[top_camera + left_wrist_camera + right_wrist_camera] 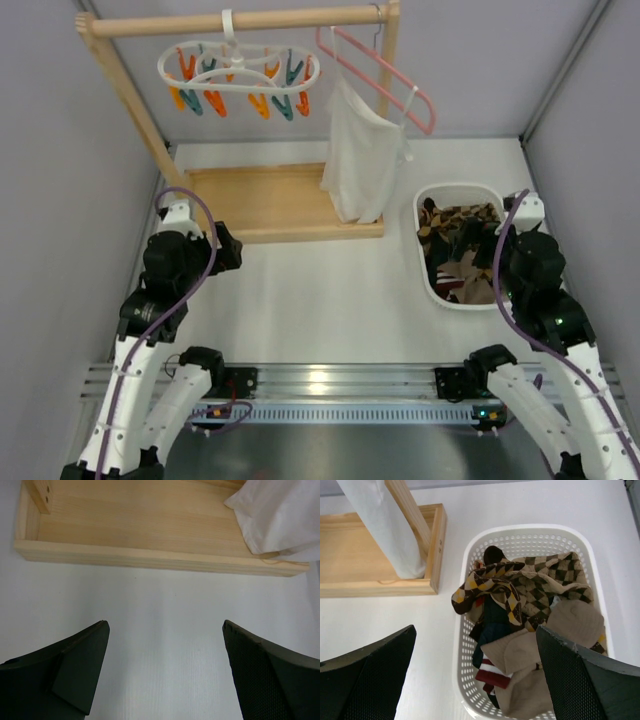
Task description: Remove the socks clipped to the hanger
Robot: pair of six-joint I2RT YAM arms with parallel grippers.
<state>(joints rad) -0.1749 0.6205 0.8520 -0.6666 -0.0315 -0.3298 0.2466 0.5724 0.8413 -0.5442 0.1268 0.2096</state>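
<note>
The white oval hanger [238,72] hangs from the wooden rail at the top left, with orange and teal clothespins dangling; no sock is clipped to it. Several socks [455,245], argyle, tan and dark, lie piled in the white basket [425,262] at the right; they also show in the right wrist view [530,600]. My left gripper [165,645] is open and empty above the bare table, near the wooden base. My right gripper [475,645] is open and empty above the basket's [462,680] left rim.
A wooden rack with a base tray [270,200] stands at the back left; it also shows in the left wrist view [150,535]. A white cloth garment [360,150] hangs on a pink wire hanger [385,75]. Grey walls close in both sides.
</note>
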